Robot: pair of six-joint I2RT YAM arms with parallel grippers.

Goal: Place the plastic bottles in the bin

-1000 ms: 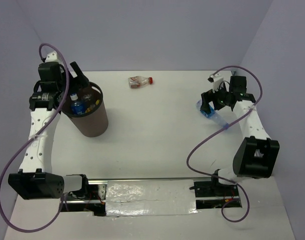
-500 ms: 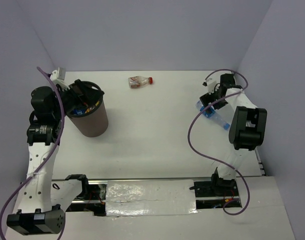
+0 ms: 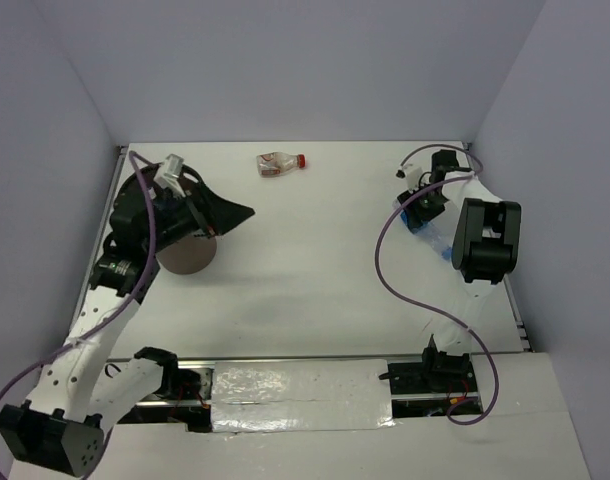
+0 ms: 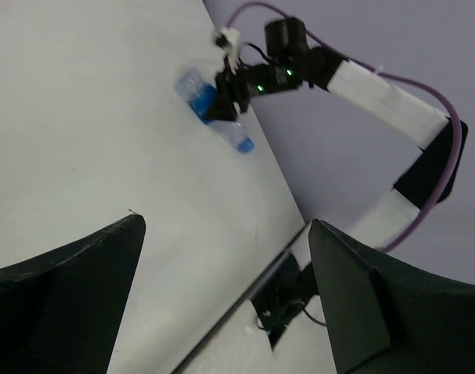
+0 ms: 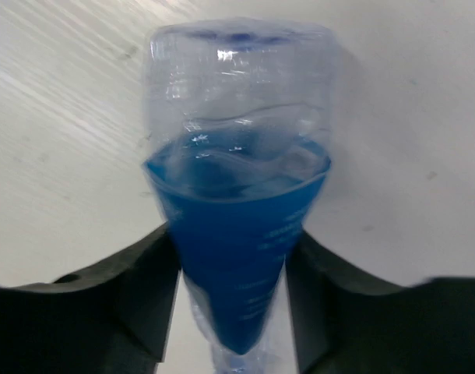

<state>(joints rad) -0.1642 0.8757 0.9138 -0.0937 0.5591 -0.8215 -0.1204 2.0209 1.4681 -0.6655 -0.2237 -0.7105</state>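
Looks partway done at best. Shows two bottles outside the bin (image 3: 185,257): a squat red-capped bottle (image 3: 282,162) lying on its side at the far middle of the table (image 3: 315,280), untouched and well apart from both arms, and a blue-labelled bottle (image 5: 236,234) at the far right, near the side wall (image 3: 550,150).

Finds the right fingers (image 3: 421,203) closed on the blue-labelled bottle, pinching its label band hard enough to crease the plastic (plain enough in the wrist view). Not yet lifted clear, still resting on the table. Lies well apart from the bin, right across the table, so needs carrying over and letting go above the rim.

Finds the left fingers (image 3: 225,215) spread wide with nothing between them, hanging above the bin and pointing out toward the middle of the table. Covers most of the bin's mouth with the left arm (image 3: 95,335), so gives no look inside; an earlier view shows a bottle in there. Shows only the brown wall of the bin below the wrist.

Leaves at least two steps, judging from this: bring the gripped bottle to the bin, then fetch the red-capped bottle. Suits the free left fingers for the second, being nearer to it and empty. Counts at least one bottle as binned on this evidence.
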